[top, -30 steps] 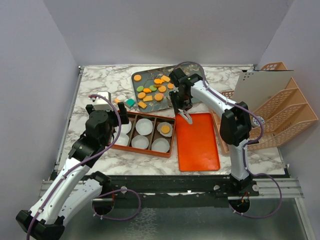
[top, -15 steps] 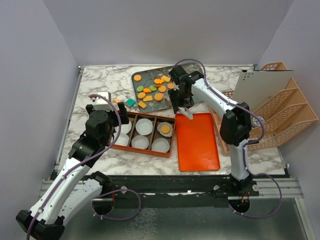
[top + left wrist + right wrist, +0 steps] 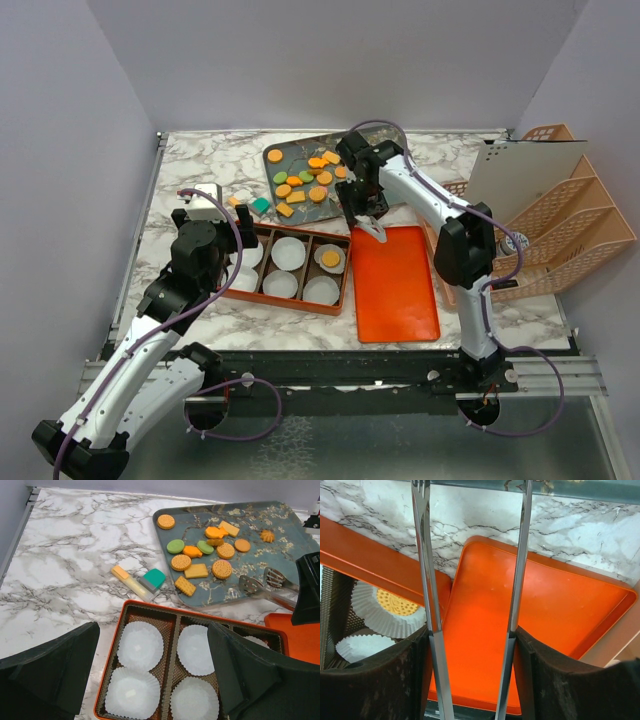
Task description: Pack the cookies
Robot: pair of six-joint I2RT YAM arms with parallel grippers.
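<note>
Cookies lie on my far patterned tray; a single cookie sits in a paper cup of the orange box. My right gripper pinches tongs, arms parted, over the orange lid, a clamp only its wrist view shows. My left gripper hangs spread wide above the box.

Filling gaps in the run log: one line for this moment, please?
left gripper open by box | right gripper shut on tongs | tongs empty | one cookie in cup | other cookies on tray
</note>
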